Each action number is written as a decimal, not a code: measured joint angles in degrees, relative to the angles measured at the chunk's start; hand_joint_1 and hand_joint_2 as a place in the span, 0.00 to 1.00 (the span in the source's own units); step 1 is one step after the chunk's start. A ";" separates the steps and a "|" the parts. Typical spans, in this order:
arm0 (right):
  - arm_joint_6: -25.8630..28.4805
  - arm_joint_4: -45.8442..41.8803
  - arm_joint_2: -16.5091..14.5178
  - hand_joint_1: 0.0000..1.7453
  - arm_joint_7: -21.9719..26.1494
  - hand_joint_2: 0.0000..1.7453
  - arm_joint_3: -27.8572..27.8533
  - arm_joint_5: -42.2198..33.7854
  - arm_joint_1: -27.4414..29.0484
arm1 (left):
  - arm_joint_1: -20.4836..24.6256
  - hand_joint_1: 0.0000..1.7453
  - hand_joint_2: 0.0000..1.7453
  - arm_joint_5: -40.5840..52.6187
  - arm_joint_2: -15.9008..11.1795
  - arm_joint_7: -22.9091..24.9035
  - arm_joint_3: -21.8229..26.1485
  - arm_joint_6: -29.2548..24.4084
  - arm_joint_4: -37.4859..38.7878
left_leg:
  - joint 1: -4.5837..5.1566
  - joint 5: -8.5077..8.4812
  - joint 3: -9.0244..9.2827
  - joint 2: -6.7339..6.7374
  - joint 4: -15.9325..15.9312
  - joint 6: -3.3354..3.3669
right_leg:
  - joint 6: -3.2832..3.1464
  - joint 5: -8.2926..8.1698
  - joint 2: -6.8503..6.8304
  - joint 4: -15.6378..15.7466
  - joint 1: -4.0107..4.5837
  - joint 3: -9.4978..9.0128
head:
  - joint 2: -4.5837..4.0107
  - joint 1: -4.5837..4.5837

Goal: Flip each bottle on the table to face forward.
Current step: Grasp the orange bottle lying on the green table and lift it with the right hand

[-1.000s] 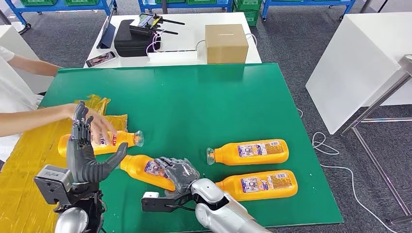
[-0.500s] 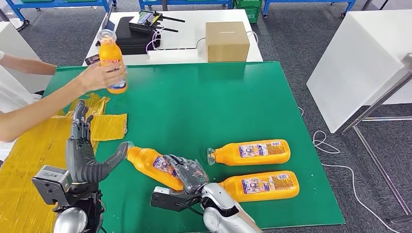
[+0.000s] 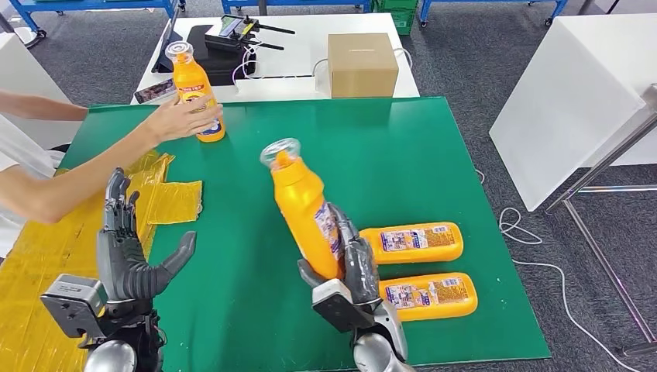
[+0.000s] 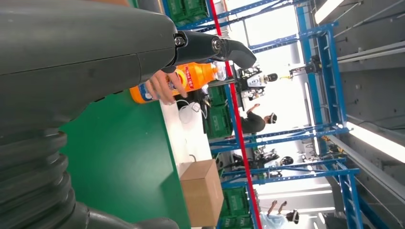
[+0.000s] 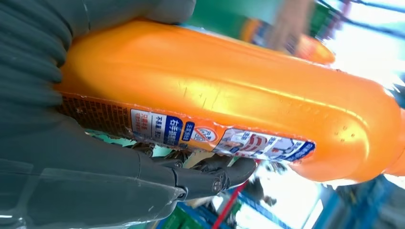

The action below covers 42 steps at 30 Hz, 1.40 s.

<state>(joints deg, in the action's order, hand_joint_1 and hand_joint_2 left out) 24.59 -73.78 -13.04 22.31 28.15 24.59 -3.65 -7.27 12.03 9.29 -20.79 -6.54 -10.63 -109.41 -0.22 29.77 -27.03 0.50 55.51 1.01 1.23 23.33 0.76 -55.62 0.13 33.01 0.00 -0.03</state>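
Two bottles (image 3: 414,242) lie side by side right of the raised bottle (image 3: 306,205).

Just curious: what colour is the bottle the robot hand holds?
Orange bottle, clearest in the head view.

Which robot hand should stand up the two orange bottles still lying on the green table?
Probably the right hand: it is beside both lying orange plastic bottles, though it holds another orange bottle now. The open left hand is farther away.

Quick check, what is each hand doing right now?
Left hand: open, fingers spread, holding nothing.
Right hand: holding the raised orange plastic bottle.
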 joint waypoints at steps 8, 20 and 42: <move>1.39 -8.97 0.28 1.00 8.53 1.00 -2.94 -9.82 3.75 | 0.72 0.00 1.00 2.69 -1.81 2.98 -3.97 2.25 1.67 | 0.00 0.00 0.01 0.01 0.00 0.00 | 0.00 0.00 0.00 0.00 0.00 0.02 | 0.00 0.01; 0.50 -12.98 0.90 1.00 12.88 1.00 -4.35 -13.64 4.60 | 4.32 0.00 1.00 -17.03 -7.52 7.02 -8.99 22.42 6.40 | -0.01 0.00 -0.01 0.01 0.00 0.00 | 0.00 0.00 0.00 -0.01 0.01 0.02 | 0.00 0.01; -1.02 -6.22 1.15 1.00 10.67 1.00 -0.33 -2.34 0.32 | 7.82 0.00 1.00 -22.34 -11.22 7.01 -13.48 28.08 9.42 | -0.01 -0.01 -0.10 0.00 0.00 0.00 | 0.00 0.00 0.00 -0.01 0.00 0.04 | 0.00 0.01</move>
<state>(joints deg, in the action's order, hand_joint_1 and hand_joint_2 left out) 23.58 -80.00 -11.89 32.99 27.82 22.25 -3.34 0.54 -10.32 -1.92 -13.79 -20.01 17.45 -99.99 -0.23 29.77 -27.13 0.50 55.51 1.01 1.23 23.33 0.76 -55.63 0.13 33.04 0.00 -0.02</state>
